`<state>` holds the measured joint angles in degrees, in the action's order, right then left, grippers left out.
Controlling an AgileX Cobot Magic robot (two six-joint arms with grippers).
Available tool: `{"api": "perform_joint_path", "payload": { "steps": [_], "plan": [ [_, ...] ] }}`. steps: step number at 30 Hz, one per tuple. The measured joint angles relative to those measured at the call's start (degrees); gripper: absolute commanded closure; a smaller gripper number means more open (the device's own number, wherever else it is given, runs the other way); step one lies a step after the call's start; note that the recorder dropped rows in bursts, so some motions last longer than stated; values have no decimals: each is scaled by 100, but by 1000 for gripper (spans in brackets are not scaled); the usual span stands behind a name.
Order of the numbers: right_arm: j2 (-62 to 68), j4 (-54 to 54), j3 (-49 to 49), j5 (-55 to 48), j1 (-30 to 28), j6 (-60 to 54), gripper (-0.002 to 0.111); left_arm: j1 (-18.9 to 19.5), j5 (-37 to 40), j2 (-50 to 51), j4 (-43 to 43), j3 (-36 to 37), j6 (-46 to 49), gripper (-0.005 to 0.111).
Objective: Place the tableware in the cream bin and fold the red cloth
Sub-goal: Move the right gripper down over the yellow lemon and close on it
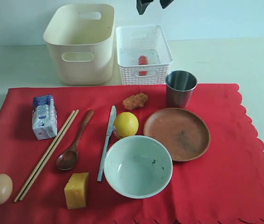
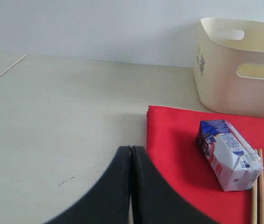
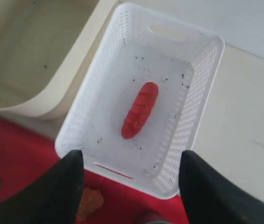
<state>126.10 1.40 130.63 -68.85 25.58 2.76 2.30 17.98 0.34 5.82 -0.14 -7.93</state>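
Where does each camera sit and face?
Exterior: raised at the near side, looking down over red cloth toward cream bin; right gripper tips at top.
Left wrist: low beside the cloth, facing the bin; shut left gripper shows.
Right wrist: above white basket, looking down on sausage; open jaws show.
Shared: exterior and left wrist both see milk carton.

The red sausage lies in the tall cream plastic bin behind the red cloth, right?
No. The red sausage lies in the small white lattice basket, not the tall cream plastic bin; the right wrist view shows it. It too stands behind the red cloth.
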Motion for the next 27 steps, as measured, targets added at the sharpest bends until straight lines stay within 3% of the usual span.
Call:
{"api": "perform_joint_path", "payload": {
  "steps": [19,27],
  "plan": [
    [-382,-1361,0,-116,0,0,50,0,0,0,0,0,0,107],
    [-451,-1361,0,-125,383,0,50,0,0,0,0,0,0,107]
  ]
}}
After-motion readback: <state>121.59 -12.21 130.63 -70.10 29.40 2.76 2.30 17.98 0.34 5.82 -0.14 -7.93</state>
